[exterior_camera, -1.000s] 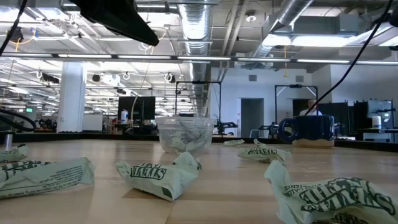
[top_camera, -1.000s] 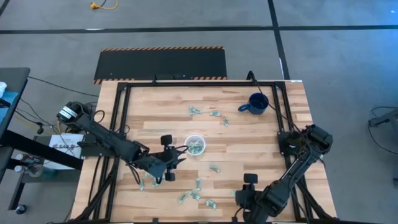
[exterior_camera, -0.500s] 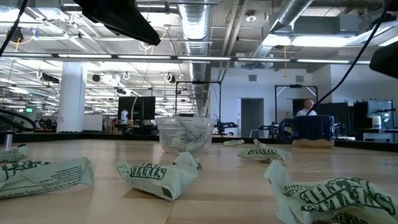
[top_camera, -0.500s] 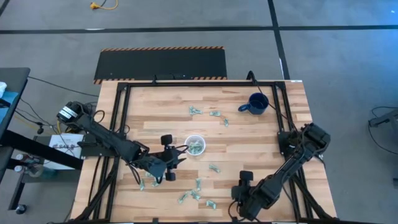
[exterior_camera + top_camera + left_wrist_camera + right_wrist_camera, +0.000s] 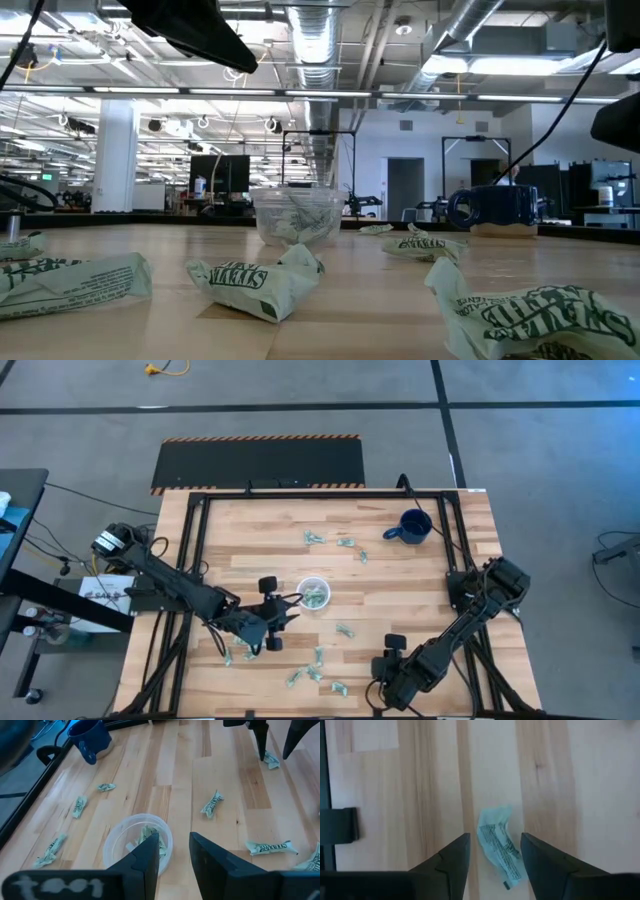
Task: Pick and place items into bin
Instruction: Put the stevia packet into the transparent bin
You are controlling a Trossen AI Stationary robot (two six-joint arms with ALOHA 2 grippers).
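— High view first: where do the arms sit?

— The left arm reaches in from the table's [image 5: 250, 525] left edge, stretched well above the wood, and its left gripper [image 5: 290, 605] ends just beside the bin [image 5: 314, 594], near the middle of the table. The right arm folds back from the right edge and bends toward the near edge, so the right gripper [image 5: 378, 672] hangs over the boards near the front.

— Are the claws holding anything?

— The left wrist view shows the left fingers [image 5: 150, 857] parted a little with nothing between them — one tip overlaps the bin's rim. The right wrist view shows the right fingers [image 5: 454, 857] spread apart, pointing down at the wood, with one crinkled piece [image 5: 498, 847] lying between them, not pinched as far as I can tell.

— And the items?

— Several already lie inside the bin. The rest of the items [image 5: 318, 538] are scattered on the wood: a few toward the far side near the dark blue mug [image 5: 412, 526], others along the near edge between the two grippers. The low view shows three of them lying close in front, with the bin upright behind.
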